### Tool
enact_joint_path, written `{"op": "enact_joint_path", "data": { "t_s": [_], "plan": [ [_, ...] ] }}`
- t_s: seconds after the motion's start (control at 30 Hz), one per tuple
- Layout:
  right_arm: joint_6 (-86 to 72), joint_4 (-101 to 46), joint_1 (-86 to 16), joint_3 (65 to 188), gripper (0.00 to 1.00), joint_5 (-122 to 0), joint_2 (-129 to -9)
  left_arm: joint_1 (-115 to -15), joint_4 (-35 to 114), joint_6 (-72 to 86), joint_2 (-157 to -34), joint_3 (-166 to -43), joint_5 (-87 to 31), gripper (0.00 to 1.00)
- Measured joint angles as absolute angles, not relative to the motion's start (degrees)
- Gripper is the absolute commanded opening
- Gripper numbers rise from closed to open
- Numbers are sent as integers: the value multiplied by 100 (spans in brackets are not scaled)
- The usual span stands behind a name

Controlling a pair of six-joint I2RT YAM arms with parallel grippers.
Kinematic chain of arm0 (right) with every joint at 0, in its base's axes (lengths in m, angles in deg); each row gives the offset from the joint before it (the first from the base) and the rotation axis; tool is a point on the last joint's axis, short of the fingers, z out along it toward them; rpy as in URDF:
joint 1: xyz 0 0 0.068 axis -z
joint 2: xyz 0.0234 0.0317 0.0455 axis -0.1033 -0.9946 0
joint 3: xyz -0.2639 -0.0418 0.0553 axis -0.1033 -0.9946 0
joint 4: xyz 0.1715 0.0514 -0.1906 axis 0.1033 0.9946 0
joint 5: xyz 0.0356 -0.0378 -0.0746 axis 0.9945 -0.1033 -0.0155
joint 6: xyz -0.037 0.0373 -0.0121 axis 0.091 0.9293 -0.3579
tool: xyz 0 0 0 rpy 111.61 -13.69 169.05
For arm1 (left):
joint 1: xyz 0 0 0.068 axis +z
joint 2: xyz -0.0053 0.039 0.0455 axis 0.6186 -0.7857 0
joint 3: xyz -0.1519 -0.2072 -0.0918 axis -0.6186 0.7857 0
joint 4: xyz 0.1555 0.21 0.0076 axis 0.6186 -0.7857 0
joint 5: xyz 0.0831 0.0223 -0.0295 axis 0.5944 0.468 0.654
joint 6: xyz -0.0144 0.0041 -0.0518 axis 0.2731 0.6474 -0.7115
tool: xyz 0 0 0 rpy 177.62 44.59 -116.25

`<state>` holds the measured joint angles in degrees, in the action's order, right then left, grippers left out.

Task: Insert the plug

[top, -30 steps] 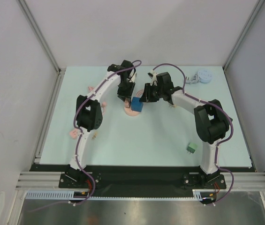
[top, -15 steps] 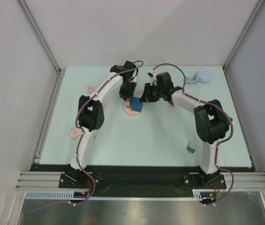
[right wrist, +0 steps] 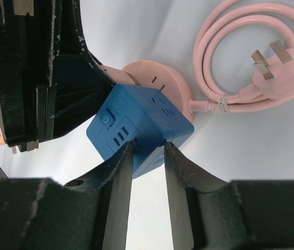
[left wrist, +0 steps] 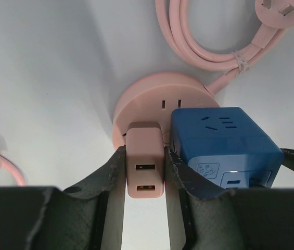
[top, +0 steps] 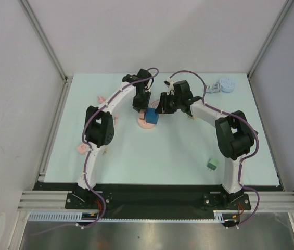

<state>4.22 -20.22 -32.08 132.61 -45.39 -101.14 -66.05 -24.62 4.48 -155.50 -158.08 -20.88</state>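
Note:
A round pink socket (left wrist: 157,91) lies on the table, and a blue cube adapter (left wrist: 225,138) sits on its right half. My left gripper (left wrist: 144,156) is shut on a pink USB charger plug (left wrist: 144,172), which stands against the socket's left half beside the cube. Whether its prongs are in the socket is hidden. My right gripper (right wrist: 148,148) is part open, its fingertips against the blue cube (right wrist: 136,122). From above, both grippers meet over the socket (top: 145,123), the left gripper (top: 140,104) from the left and the right gripper (top: 160,108) from the right.
The socket's coiled pink cable with its three-pin plug (right wrist: 271,73) lies just beyond it. A small green adapter (top: 212,165) sits front right, a pale blue round socket (top: 226,84) back right, and small pink pieces (top: 81,148) near the left arm.
My left gripper has shifted slightly to the right, closer over the socket, with the pink charger still in it. The right arm has hardly moved.

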Motion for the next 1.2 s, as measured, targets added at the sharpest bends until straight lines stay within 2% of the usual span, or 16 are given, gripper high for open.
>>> {"op": "enact_joint_path", "data": {
  "t_s": [0.03,0.07,0.1,0.27,0.37,0.6,0.8,0.9,0.93,1.0,1.03,1.07,1.1,1.2],
  "plan": [
    [422,-2020,-3206,13261,35,-4539,-10112,-6609,-2458,442,-15539,-15804,-2064,26],
    [422,-2022,-3206,13257,35,-4541,-10110,-6616,-2458,435,-15534,-15802,-2044,36],
    [422,-2022,-3206,13252,35,-4543,-10105,-6622,-2458,429,-15534,-15802,-2024,40],
    [420,-2013,-3199,13246,38,-4576,-10099,-6627,-2563,415,-15534,-15662,-1906,57],
    [420,-1980,-3202,13246,39,-4578,-10094,-6633,-2615,405,-15534,-15590,-1843,64],
    [420,-1928,-3193,13259,39,-4581,-10092,-6607,-2727,409,-15534,-15679,-1793,71],
    [420,-1849,-3193,13307,38,-4589,-10092,-6421,-2808,402,-15523,-16350,-2125,72],
    [420,-1819,-3215,13320,38,-4583,-10092,-6235,-2596,365,-15403,-16315,-2595,63],
    [420,-1806,-3224,13329,38,-4585,-10092,-6179,-2469,350,-15314,-16182,-2744,48],
    [418,-1773,-3226,13342,38,-4585,-10092,-6082,-2323,313,-15053,-15810,-2951,30],
    [418,-1744,-3226,13348,38,-4583,-10092,-6045,-2264,313,-14918,-15629,-3021,14],
    [418,-1729,-3228,13357,38,-4585,-10092,-6017,-2174,335,-14789,-15443,-3069,7],
    [416,-1701,-3232,13370,38,-4585,-10092,-5984,-2089,356,-14629,-15207,-3095,2],
    [414,-1633,-3239,13396,38,-4587,-10092,-5938,-1802,415,-14125,-14431,-3126,0]
  ]
}}
